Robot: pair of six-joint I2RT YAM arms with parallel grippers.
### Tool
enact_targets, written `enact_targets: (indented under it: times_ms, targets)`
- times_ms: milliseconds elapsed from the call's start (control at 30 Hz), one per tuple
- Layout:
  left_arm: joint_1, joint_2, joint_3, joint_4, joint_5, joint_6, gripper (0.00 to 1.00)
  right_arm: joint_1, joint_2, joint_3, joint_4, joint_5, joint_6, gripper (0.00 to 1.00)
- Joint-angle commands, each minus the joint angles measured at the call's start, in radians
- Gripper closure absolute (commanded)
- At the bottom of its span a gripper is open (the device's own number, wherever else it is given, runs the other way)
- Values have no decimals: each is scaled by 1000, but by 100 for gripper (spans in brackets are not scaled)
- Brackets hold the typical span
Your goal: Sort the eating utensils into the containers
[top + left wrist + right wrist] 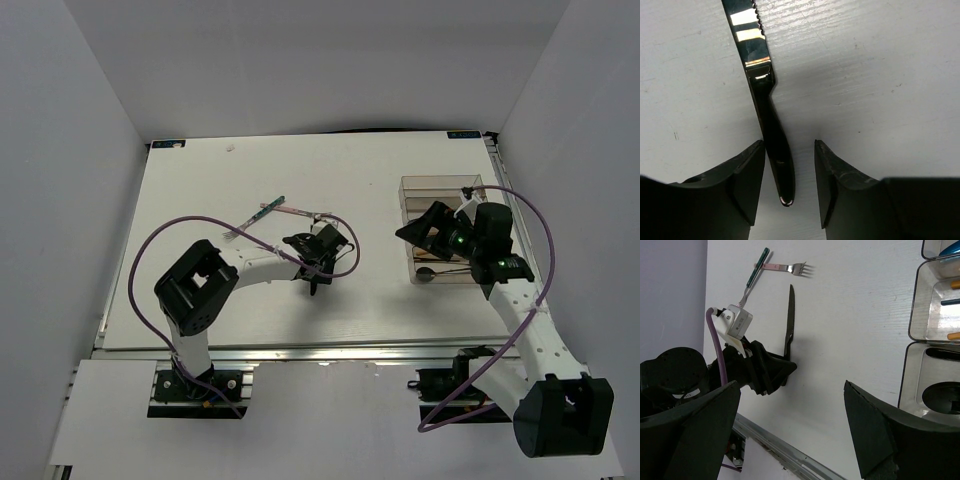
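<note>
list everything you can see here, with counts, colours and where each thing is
table: 1, white, under everything
tray: 1, clear brownish, divided, far right of table
knife: 1, black handle and blade, flat on table left of tray
teal fork: 1, teal handle, on table past the knife's tip
pink fork: 1, pink handle, crossing the teal fork
spoon: 1 seen, black, in tray's near compartment
other pieces: count unclear, blue and orange ends, in other tray compartments
left gripper: 1, black, open, astride knife handle
right gripper: 1, black, open, above tray
</note>
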Motion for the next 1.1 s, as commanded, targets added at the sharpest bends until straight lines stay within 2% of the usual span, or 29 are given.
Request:
enact_targets:
  times_ms: [0,33,100,333,433,467,533,600,667,700,867,1067]
  targets:
    - [-20,162,-118,-248,133,6,47,4,-25,18,21,-13,-23,12]
    - [-23,167,-122,-248,136,4,52,4,-25,18,21,-12,-26,12]
    - [-25,174,-124,-261,133,4,55,4,-27,18,23,-12,-26,12]
    - [-32,201,-153,-261,130,-14,56,4,-33,21,29,-33,-22,11]
    - [-36,208,-164,-246,147,-20,60,3,-38,29,24,-36,-25,11]
    - [-34,210,-165,-241,157,-22,65,3,-38,32,24,-36,-26,11]
    - [-36,207,-170,-234,168,-22,70,3,-36,33,21,-41,-30,11]
    - [-36,205,-172,-225,176,-25,84,3,-33,37,24,-53,-30,11]
    - [-36,208,-176,-225,176,-22,90,3,-27,33,31,-63,-28,11]
    - [-36,214,-176,-226,174,-17,100,3,-24,33,37,-75,-28,11]
    - [-42,195,-179,-235,153,1,100,3,1,14,69,-93,-28,11]
    - [-42,73,-133,-249,79,-13,100,6,42,-94,179,-52,1,13]
